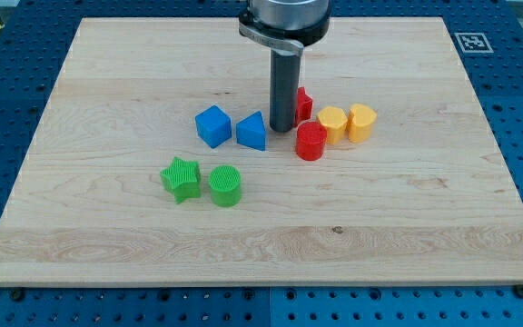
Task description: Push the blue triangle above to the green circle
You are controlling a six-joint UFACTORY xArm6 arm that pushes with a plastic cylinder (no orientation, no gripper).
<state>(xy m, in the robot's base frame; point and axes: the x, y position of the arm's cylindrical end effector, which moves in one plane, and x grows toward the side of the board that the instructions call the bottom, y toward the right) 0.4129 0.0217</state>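
Note:
The blue triangle point(252, 132) lies near the board's middle. The green circle point(226, 185) lies below and a little to its left, apart from it. My tip point(282, 128) stands just to the right of the blue triangle, close to its right edge; I cannot tell if it touches. The rod hides part of a red block point(304, 103) behind it.
A blue cube point(212, 125) sits left of the triangle. A green star point(181, 178) lies left of the green circle. A red cylinder point(311, 142), a yellow hexagon point(332, 123) and a yellow heart-like block point(361, 122) cluster right of my tip. The wooden board point(107, 73) has blue table around it.

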